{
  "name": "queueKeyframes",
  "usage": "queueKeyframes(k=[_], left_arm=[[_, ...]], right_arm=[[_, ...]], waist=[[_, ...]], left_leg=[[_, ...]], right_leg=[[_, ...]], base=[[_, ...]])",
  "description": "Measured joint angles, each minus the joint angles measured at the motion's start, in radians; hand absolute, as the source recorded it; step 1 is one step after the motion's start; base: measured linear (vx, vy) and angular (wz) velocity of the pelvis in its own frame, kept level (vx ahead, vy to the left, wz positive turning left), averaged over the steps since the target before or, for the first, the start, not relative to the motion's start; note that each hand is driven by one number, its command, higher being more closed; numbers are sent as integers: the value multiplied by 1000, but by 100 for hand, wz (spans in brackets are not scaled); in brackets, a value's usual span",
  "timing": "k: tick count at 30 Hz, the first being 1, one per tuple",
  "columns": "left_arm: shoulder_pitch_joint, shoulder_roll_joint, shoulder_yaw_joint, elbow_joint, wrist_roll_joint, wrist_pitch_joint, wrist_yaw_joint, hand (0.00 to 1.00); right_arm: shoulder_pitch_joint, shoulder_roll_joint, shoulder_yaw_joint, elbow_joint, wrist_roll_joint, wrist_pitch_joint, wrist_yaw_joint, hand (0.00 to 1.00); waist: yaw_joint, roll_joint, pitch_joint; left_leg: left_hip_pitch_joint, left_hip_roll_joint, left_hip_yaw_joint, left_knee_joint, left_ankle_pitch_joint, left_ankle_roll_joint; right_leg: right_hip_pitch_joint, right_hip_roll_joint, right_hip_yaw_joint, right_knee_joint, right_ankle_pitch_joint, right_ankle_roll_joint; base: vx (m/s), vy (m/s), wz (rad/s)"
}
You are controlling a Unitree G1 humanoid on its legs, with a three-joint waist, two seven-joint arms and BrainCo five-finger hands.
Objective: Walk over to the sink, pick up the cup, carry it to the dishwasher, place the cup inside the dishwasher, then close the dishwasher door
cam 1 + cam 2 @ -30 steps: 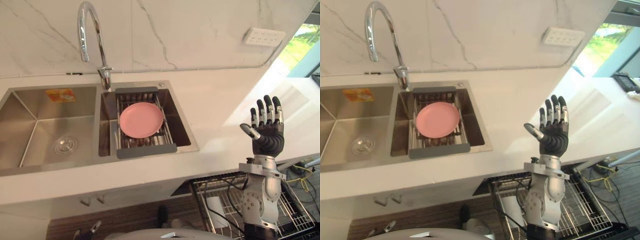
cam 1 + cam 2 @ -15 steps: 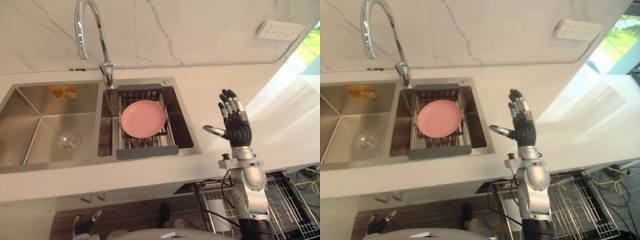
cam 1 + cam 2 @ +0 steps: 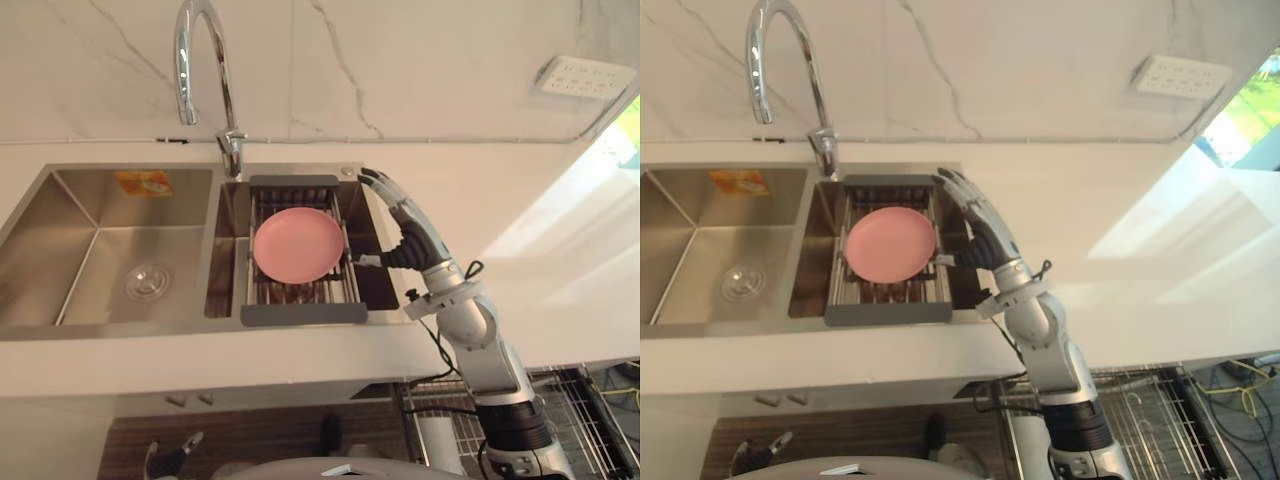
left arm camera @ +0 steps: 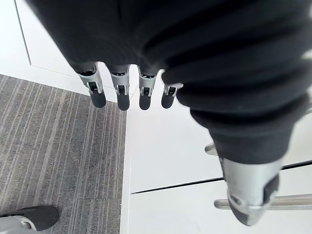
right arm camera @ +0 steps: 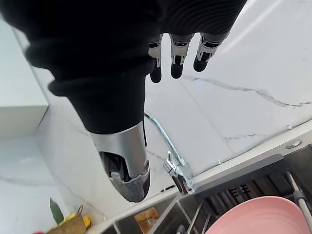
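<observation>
**Right hand open at sink's right basin, nothing held**

Right hand [image 3: 412, 243] at 3 o'clock of the pink plate [image 3: 300, 244], above the right rim of the sink [image 3: 100, 215]. Fingers [image 3: 385, 192] straight, pointing toward 11 o'clock. Thumb out sideways toward the plate, tip just beside the drain rack [image 3: 303, 314]. Fully open, gripping nothing. Can't tell whether touching rack or rim.

Plate flat on the drain rack, in the right basin. Faucet [image 3: 200, 60] at 11 o'clock of the plate, spout end on the left-basin side. Left basin at 9 o'clock of the plate: bare steel, round drain, orange sticker [image 3: 143, 183] on the back wall.

Left hand [image 4: 119, 95] low, at 7 o'clock in the head views, beside white cabinet fronts [image 4: 165, 156] and above grey striped floor [image 4: 53, 141]. Fingers hanging straight and relaxed, nothing in them.

White cup-like item [image 3: 436, 448] at 5 o'clock, in the dishwasher rack [image 3: 590, 420] below the counter [image 3: 540, 260], just beside the right arm. Too little showing to confirm as the cup.

Wall socket [image 3: 585, 75] at 2 o'clock, on the marble wall.
</observation>
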Motion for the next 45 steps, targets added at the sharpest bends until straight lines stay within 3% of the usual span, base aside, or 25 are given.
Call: queueKeyframes(k=[9,16,25,40,45], left_arm=[[12,3,35,-1,19,2,-14,0],[11,5,37,-3,20,13,-18,0],[-2,21,44,-23,37,14,-22,0],[-1,21,57,-23,37,14,-24,0],[1,21,55,-24,37,15,-23,0]], right_arm=[[-60,-20,149,141,-232,27,95,0],[-74,-44,161,212,-320,70,153,0],[-94,-79,197,242,-411,106,148,0],[-104,-78,207,328,-532,119,36,0],[-132,-76,240,405,-569,135,32,0]], waist=[[22,-26,-25],[30,-11,-20],[29,-3,-15],[33,-3,-10],[42,0,-5]], left_leg=[[-15,7,-24,-35,5,-6],[-28,13,-23,-34,-2,-13],[-23,18,-21,-31,-3,-13],[-22,20,-26,-32,-2,-13],[-24,21,-29,-32,-2,-13]], right_leg=[[-7,-13,-80,0,-10,-4],[-9,-10,-85,0,-5,-6],[-8,-4,-84,0,2,-2],[-3,-7,-103,0,-15,2],[-4,-7,-108,0,-15,2]], base=[[-33,35,15],[7,29,0],[69,74,-1],[15,43,4],[8,37,3]])
